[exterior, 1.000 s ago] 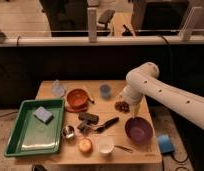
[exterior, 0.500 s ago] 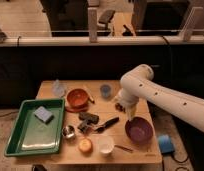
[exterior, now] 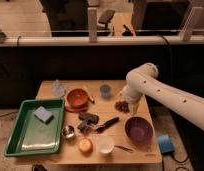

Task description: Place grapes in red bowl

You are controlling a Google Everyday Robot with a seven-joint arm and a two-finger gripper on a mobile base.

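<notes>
The grapes [exterior: 122, 106], a small dark reddish cluster, lie on the wooden table [exterior: 55, 155] right of centre. My gripper [exterior: 123, 101] comes in on the white arm [exterior: 160, 95] from the right and hangs just right of the grapes, well above the table and not touching them. The red bowl [exterior: 76, 98], orange-red and round, stands to the left of the grapes towards the table's back, about a bowl's width and a half away. It looks empty.
A purple bowl [exterior: 139, 130] stands front right. A blue cup [exterior: 105, 90] is between bowl and grapes. A green tray [exterior: 25, 135] with a blue sponge [exterior: 43, 114] lies left. Dark tools [exterior: 90, 120], a metal cup [exterior: 69, 131], a white bowl [exterior: 105, 146] and an orange fruit [exterior: 85, 145] lie in front.
The arm and the gripper have barely moved. The grapes and bowls stay where they were.
</notes>
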